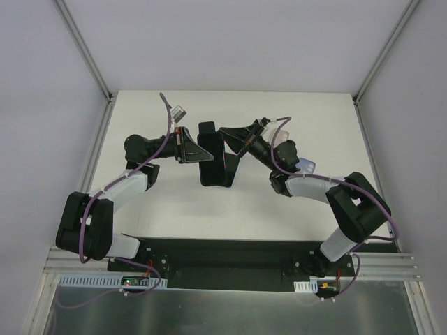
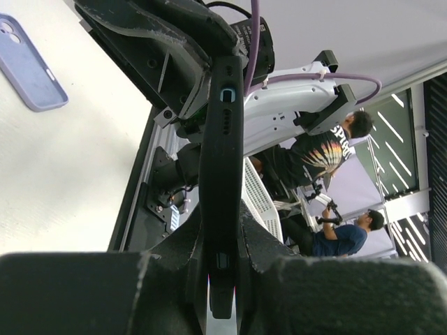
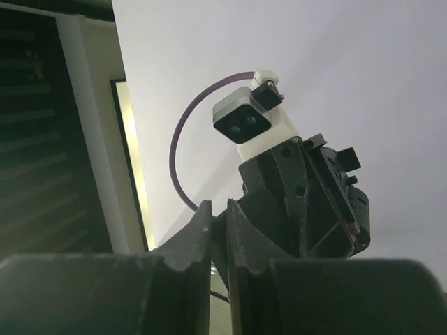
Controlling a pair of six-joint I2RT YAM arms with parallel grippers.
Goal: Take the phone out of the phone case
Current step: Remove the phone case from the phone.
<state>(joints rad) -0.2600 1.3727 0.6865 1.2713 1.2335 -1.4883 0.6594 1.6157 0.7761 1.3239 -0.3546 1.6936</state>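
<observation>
From above, the black phone case (image 1: pixel 215 166) hangs over the table (image 1: pixel 181 213) between left gripper (image 1: pixel 193 150) and right gripper (image 1: pixel 234 139); the left wrist shows near-closed fingers (image 2: pixel 174 251) pinching its edge, the right wrist's fingers (image 3: pixel 195 237) likewise seem to nip a thin lip, so I'd peel the probably bendy, slick case at a corner off the rigid, fragile phone presumably inside.

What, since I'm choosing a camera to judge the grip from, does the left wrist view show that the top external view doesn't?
Only the left wrist: the black phone's thin edge with its port and speaker holes, pinched by the left gripper, plus people beyond the table. Only the top: the left arm and right arm whole, and the phone's broad face. Both: the phone held between the left and right gripper, and a blue phone-shaped item lying flat on the table, half hidden overhead.
</observation>
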